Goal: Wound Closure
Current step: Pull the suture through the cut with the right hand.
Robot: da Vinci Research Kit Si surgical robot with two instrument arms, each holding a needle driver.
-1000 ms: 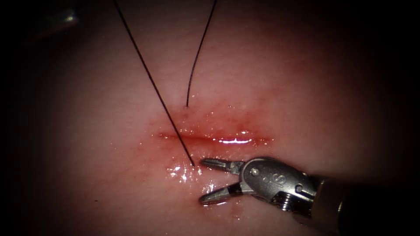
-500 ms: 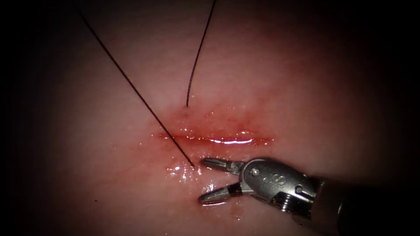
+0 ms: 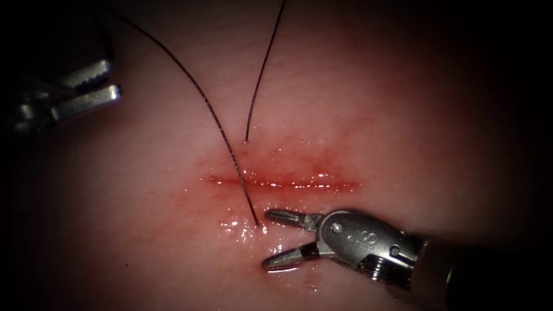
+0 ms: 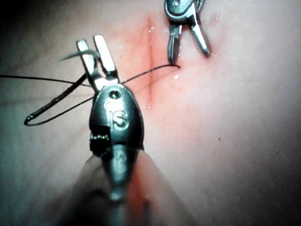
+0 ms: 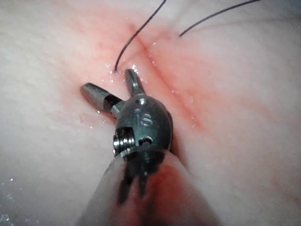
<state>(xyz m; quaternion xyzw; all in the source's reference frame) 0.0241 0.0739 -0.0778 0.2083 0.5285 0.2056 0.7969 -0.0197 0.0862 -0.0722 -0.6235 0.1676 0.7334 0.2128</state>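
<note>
The cut (image 3: pixel 288 184) runs across the tissue (image 3: pixel 374 103), wet with red fluid. One strand of thread (image 3: pixel 262 69) enters the tissue just beyond the cut, near its left end. A second, slack strand (image 3: pixel 216 124) curves down from the upper left, crosses the cut and ends in the tissue on its near side. My right tool (image 3: pixel 268 239) lies on the near side, open and holding nothing, its upper tip beside that thread's exit; the right wrist view shows it (image 5: pixel 107 80) the same. My left tool (image 3: pixel 112 79) hangs at the far left, open, with thread (image 4: pixel 146 71) passing behind its jaws (image 4: pixel 91 43).
A loose loop of thread (image 4: pixel 47 110) hangs above the tissue beside the left tool. Wet glints (image 3: pixel 242 227) shine on the tissue near the thread's exit. The right tool's shaft (image 3: pixel 438 270) comes in low from the right.
The left tool has come into view at the upper left. The long strand, straight and taut before, now hangs slack in a curve. The right tool has not moved.
</note>
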